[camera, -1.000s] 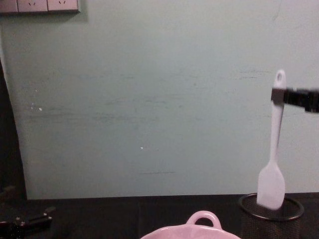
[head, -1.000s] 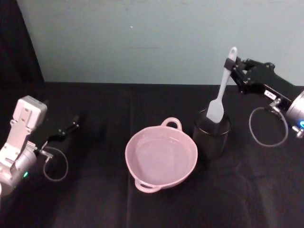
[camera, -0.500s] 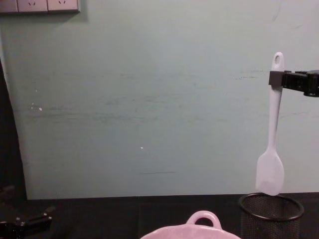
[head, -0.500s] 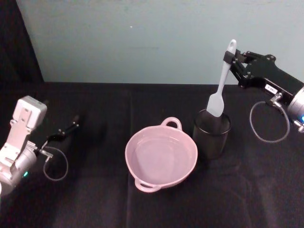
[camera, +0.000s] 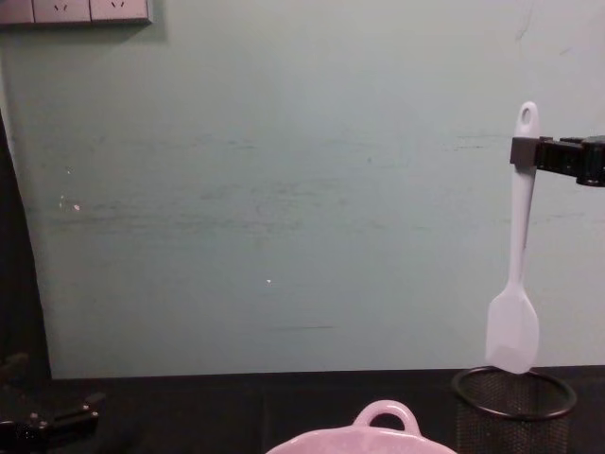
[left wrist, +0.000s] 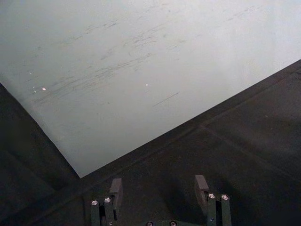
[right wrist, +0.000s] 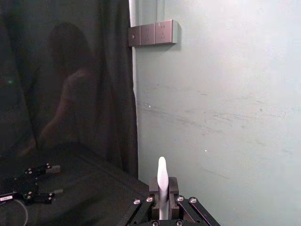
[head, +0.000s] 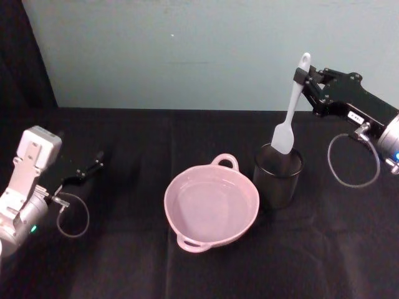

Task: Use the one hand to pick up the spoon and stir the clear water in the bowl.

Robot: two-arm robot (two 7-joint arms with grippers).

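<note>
Right end effector point(head: 301, 77) clamps spoon's point(head: 288, 118) upper handle; blade hangs over cup's point(head: 277, 180) mouth, right of bowl point(head: 166, 202). Left end effector point(left wrist: 158, 188), jaws apart, well left of bowl.

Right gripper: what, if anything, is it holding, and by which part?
The black two-finger right gripper pinches the white plastic long-handled spoon near its handle's top, just below the hole.

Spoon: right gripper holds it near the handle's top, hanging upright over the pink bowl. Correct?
One thing is off. The right gripper does hold the spoon near the handle's top, hanging upright, but over the black mesh cup, not the pink bowl, which sits beside the cup. The head view shows this.
</note>
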